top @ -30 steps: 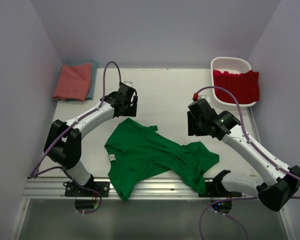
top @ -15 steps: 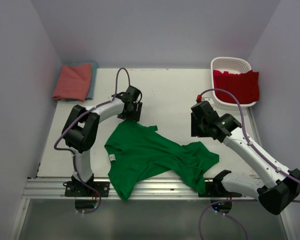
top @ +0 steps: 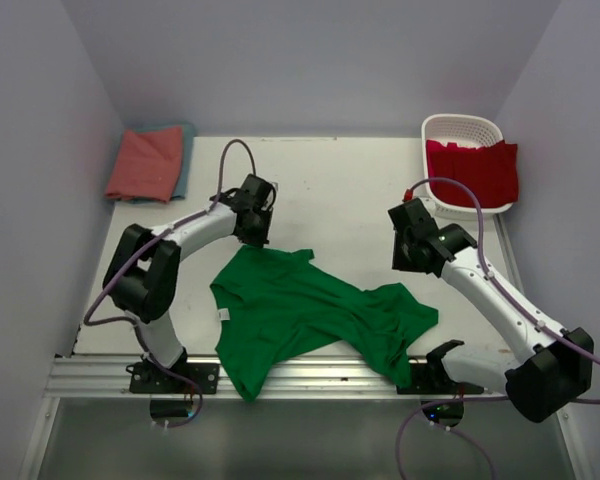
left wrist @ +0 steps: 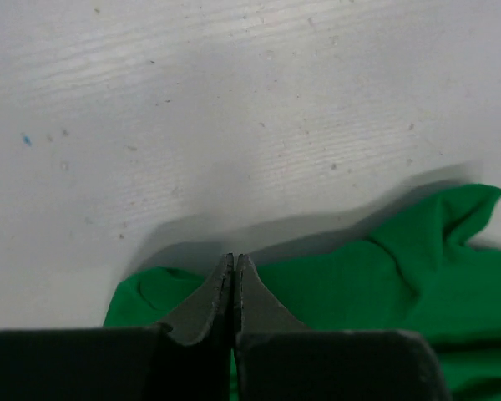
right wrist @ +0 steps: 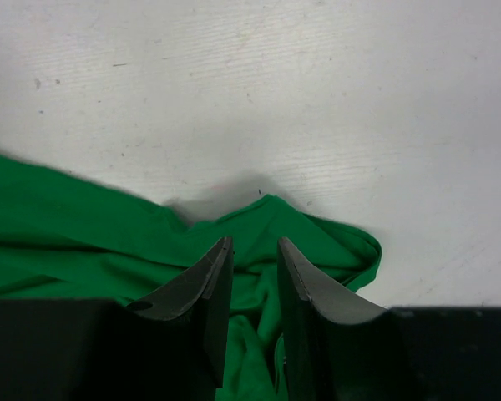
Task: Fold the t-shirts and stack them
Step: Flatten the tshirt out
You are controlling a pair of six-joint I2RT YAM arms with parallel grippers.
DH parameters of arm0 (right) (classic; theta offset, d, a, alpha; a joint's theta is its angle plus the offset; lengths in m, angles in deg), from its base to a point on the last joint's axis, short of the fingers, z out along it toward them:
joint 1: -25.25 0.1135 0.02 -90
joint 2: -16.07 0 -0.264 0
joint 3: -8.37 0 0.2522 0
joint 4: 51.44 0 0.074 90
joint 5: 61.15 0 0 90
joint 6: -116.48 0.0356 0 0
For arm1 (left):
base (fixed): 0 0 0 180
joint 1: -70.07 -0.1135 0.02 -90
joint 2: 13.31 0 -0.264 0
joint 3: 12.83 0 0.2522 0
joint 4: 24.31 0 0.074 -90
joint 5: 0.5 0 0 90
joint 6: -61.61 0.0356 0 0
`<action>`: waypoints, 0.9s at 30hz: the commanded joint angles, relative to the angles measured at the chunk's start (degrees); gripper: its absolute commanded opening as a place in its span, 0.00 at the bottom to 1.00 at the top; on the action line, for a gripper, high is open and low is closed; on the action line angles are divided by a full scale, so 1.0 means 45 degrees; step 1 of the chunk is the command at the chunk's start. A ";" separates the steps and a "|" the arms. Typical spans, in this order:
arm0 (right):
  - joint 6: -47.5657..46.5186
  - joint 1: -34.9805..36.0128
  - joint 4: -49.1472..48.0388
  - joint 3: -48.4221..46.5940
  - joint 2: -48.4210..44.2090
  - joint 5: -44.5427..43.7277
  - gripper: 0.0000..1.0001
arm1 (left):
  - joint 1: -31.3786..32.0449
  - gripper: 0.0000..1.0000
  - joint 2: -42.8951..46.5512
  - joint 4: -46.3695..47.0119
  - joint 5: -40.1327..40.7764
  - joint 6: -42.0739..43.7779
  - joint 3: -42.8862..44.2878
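Note:
The bright green t-shirt (top: pixel 310 310) lies crumpled and spread on the white table, its lower hem over the near edge. My left gripper (top: pixel 255 238) is down on the shirt's far left corner. In the left wrist view its jaws (left wrist: pixel 234 257) are pressed together on the edge of the green cloth (left wrist: pixel 384 276). My right gripper (top: pixel 408 268) is well above the shirt's right sleeve. The right wrist view shows it (right wrist: pixel 252 241) narrowly open, with the green cloth (right wrist: pixel 67 234) well below the fingers.
A salmon-pink t-shirt (top: pixel 145 162) lies folded on a teal-blue one (top: pixel 185 165) at the far left corner. A white lattice basket (top: pixel 460 120) at the far right holds a red t-shirt (top: pixel 475 170) that hangs over its rim. A metal rail (top: pixel 300 375) runs along the near edge.
My left gripper came down onto the shirt's far left corner and shut. My right gripper moved slightly right and its jaws narrowed over the sleeve.

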 commanded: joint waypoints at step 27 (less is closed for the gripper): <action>-0.0715 -0.0331 -0.4228 -0.4365 0.8382 0.2883 0.54 | 0.0660 0.00 0.7276 -0.3104 -0.0557 -0.0459 0.2623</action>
